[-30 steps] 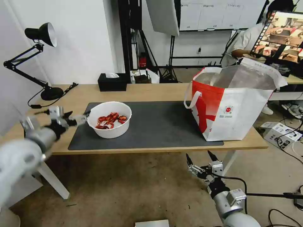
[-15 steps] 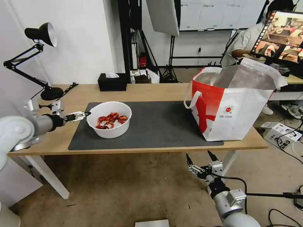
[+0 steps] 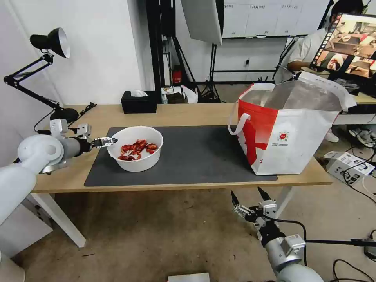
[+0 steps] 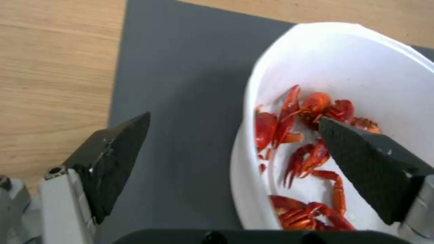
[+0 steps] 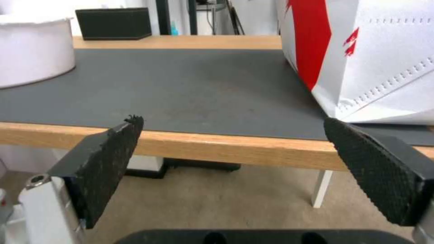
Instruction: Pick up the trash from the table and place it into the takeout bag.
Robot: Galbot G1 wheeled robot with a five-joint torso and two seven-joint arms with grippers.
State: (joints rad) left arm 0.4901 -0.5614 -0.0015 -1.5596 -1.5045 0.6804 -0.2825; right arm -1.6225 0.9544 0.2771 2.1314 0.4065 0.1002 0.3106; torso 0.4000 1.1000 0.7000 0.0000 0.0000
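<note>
1. Bowl [image 3: 136, 148] w/ red crayfish shells [image 3: 137, 149] sits upright on the grey mat [image 3: 196, 156], toward the table's [image 3: 188, 113] left end. It's round, so no long axis; mouth faces up.
2. Left gripper [image 3: 111, 140] is at the bowl's left rim, spread wide astride the wall: one finger inside, one outside, not yet pinching.
3. Risk: thin one-sided rim hold could tip the bowl, spilling shells.
4. Bag [image 3: 290, 125] stands open, well apart to the right.
5. Right gripper [image 3: 247, 197] idle below the table edge, released.
</note>
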